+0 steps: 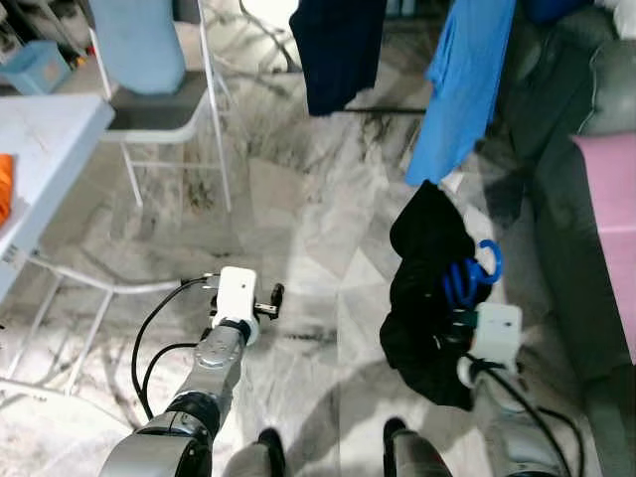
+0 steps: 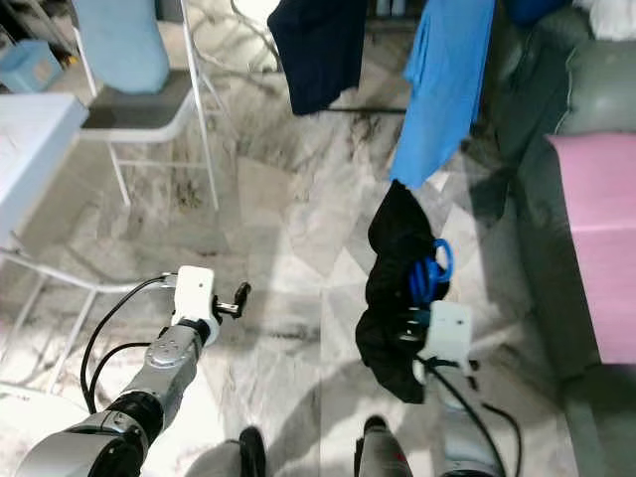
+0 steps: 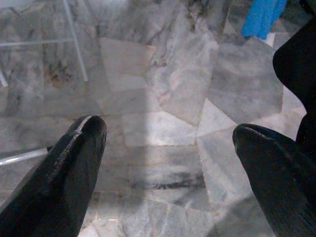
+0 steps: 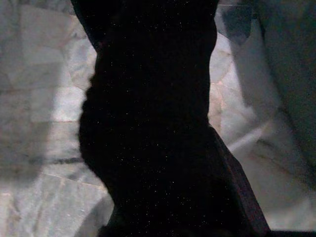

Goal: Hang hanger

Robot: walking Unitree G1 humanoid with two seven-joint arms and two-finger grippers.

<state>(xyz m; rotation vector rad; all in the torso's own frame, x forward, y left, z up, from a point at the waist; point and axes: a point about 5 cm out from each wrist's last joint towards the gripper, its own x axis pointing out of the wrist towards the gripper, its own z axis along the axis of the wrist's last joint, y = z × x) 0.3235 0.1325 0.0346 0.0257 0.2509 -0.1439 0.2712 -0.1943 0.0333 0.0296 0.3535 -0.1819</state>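
Blue hanger (image 1: pixel 475 273) w/ black garment (image 1: pixel 429 298) draped over it, hook curling up just above right gripper (image 1: pixel 459 320). Can't tell its fingers' state, cloth covers them. Garment hangs beside and below it over marble floor (image 1: pixel 298 219). Left gripper (image 3: pixel 170 163) spread wide, empty, well apart from hanger.

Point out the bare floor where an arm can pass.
Open marble floor lies between the white chair and the black garment. It is crowded on the right: hung clothes, sofa, right gripper holding the blue hanger.
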